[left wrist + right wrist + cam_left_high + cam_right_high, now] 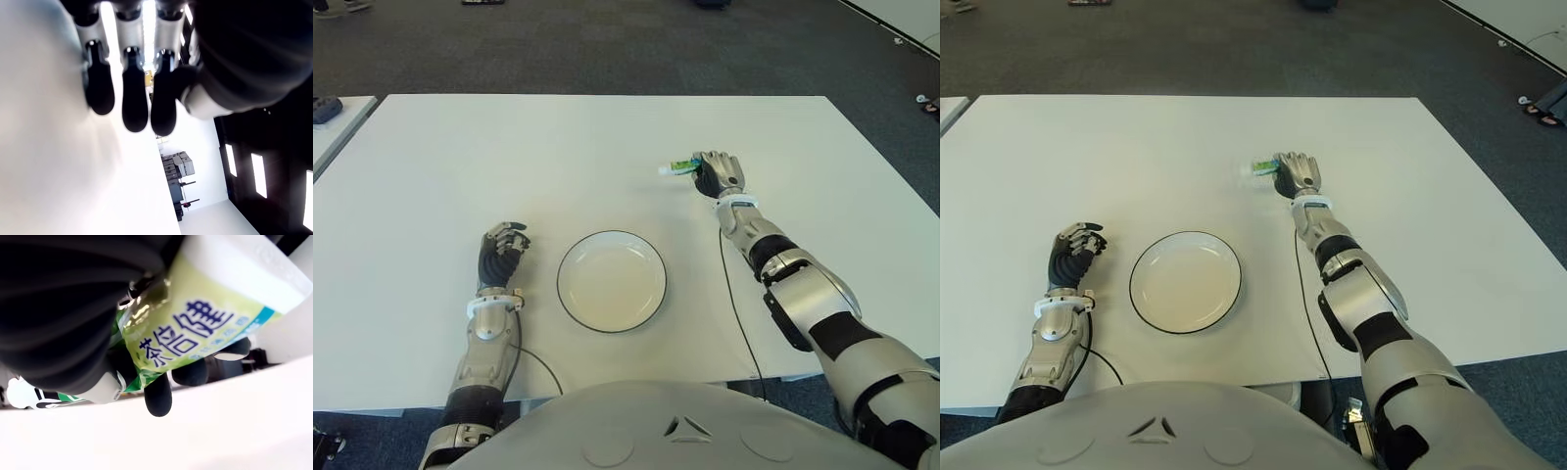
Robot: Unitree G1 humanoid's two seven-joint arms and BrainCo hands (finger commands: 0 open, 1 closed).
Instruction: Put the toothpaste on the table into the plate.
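Observation:
A green and white toothpaste tube [679, 166] is held up over the table's far right of centre, its white cap end pointing to my left. My right hand [719, 173] covers its other end. In the right wrist view the tube [195, 333] presses against the palm and dark fingertips [158, 396] curl under it, so the hand is shut on it. The white plate [611, 284] with a dark rim sits near the front edge, nothing in it. My left hand [502, 250] shows to the left of the plate, fingers relaxed and holding nothing.
The white table [558, 147] spreads wide between the tube and the plate. A thin black cable [736, 304] trails along my right forearm toward the front edge. A second table's corner [333, 122] shows at the far left, over dark carpet.

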